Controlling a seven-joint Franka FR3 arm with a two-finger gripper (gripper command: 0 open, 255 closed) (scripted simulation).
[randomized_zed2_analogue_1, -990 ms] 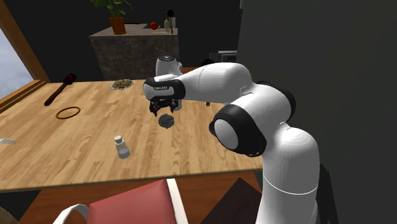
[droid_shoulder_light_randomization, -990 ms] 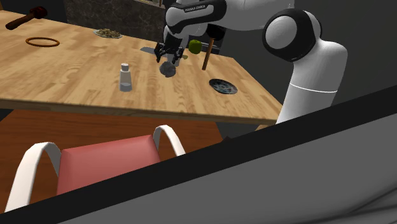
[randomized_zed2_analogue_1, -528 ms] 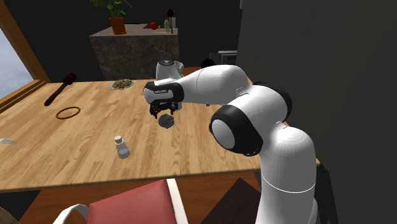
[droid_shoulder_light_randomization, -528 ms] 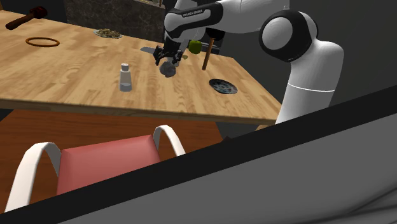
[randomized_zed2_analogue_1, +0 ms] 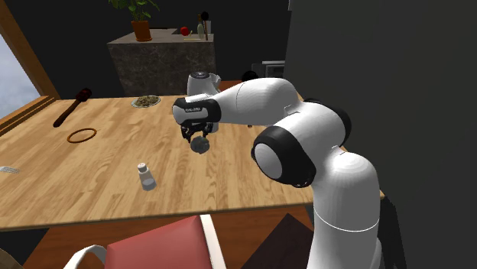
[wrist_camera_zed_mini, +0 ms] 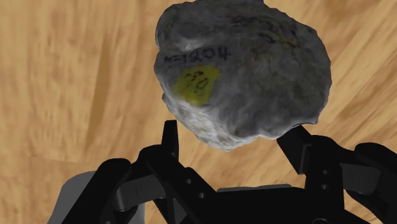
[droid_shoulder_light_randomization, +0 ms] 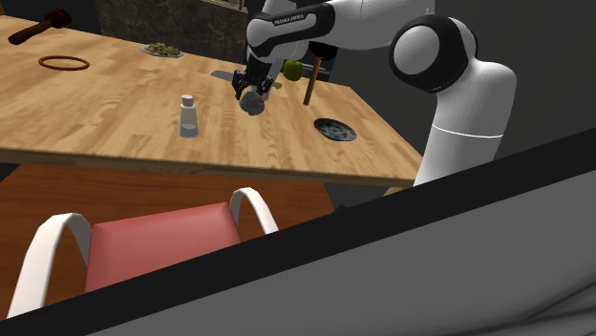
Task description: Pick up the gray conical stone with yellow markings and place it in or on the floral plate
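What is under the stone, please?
Wooden table shows beside the stone; the patch right beneath it is covered, so nothing else can be confirmed there.

Looking like a home dining corner

A big wooden table (randomized_zed2_analogue_1: 92, 176) is taking up the room, and a red-seated chair (droid_shoulder_light_randomization: 162, 243) with white arms is sitting at its near edge. A salt shaker (droid_shoulder_light_randomization: 189, 116) is standing on the boards. Behind it, a stone counter (randomized_zed2_analogue_1: 157, 57) is carrying a potted plant (randomized_zed2_analogue_1: 140, 19), next to a wood-framed window (randomized_zed2_analogue_1: 23, 46).
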